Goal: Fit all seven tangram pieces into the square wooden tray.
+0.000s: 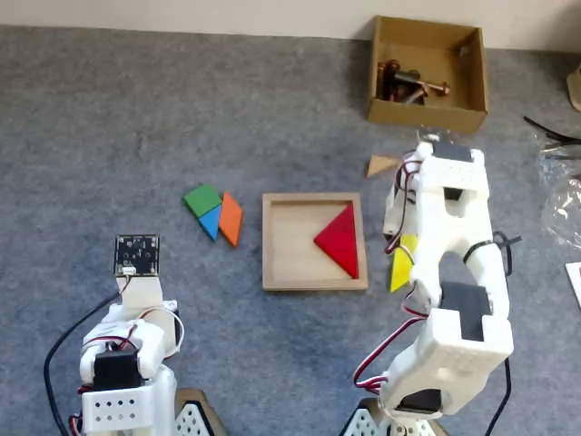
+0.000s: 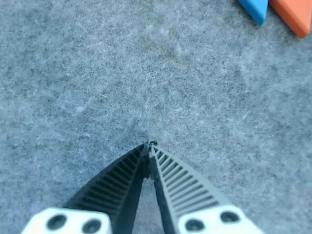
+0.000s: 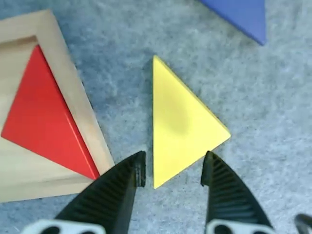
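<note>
A grey felt-like surface [image 1: 109,136] is seen under everything, bounded at the far side by a pale strip [image 1: 227,16]. An open cardboard box [image 1: 427,113] holding coppery metal parts is set beyond the right arm, and a clear plastic bag [image 1: 565,213] lies at that arm's outer side. The right gripper [image 3: 173,168] is held low with its fingers apart, one on either side of a corner of the yellow triangle [image 3: 178,122], which lies flat on the surface; contact cannot be told. The wooden tray [image 3: 73,92] lies just beside this gripper, toward the other arm, and the red triangle [image 3: 41,117] is seated in it against the nearer rim. A large blue triangle [image 3: 239,14] is seen ahead of the gripper, apart from the yellow triangle. In the high view much of the yellow triangle is covered by the right arm, and a small tan triangle [image 1: 381,165] lies beyond it. The left gripper [image 2: 148,146] is held with its fingers together over bare surface; ahead of it, toward the tray, a small blue triangle [image 2: 256,9], an orange piece [image 2: 295,14] and a green square [image 1: 201,199] are clustered close together
</note>
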Tool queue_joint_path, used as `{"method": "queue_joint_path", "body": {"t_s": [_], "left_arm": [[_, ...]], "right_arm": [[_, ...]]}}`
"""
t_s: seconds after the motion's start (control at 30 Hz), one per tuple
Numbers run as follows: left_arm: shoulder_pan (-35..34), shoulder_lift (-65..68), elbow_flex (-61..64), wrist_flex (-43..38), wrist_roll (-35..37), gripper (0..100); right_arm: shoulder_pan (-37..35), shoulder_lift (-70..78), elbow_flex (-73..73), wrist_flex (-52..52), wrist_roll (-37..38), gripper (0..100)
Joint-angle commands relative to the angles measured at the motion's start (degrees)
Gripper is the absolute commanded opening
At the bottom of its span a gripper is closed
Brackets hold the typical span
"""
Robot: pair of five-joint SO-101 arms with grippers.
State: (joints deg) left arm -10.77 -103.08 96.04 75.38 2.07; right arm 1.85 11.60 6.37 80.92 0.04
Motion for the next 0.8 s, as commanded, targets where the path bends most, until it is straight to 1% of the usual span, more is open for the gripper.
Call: {"method": "queue_joint_path", "body": {"t_s": [0.0,0.1,0.17,0.33,0.53,0.77], "left_arm": [[-0.5,0.4,1.2,0.4,0.1,0],[-0.5,0.4,1.2,0.4,0.1,0],[-0.5,0.4,1.2,0.4,0.1,0],[-0.5,0.4,1.2,0.4,0.1,0],[-0.5,0.4,1.2,0.4,0.1,0],[-0.5,0.4,1.2,0.4,0.1,0]], "right_arm": [[-0.6,-1.8,0.5,0.4,-0.7,21.1],[-1.9,-1.7,1.7,0.3,-1.5,26.5],[-2.3,-1.7,1.9,0.3,-2.5,28.3],[-2.1,-1.5,2.1,-1.0,-3.0,28.3],[-2.2,0.6,5.4,-5.7,-6.8,28.3],[-2.0,1.7,5.0,-7.1,-6.9,28.3]]}}
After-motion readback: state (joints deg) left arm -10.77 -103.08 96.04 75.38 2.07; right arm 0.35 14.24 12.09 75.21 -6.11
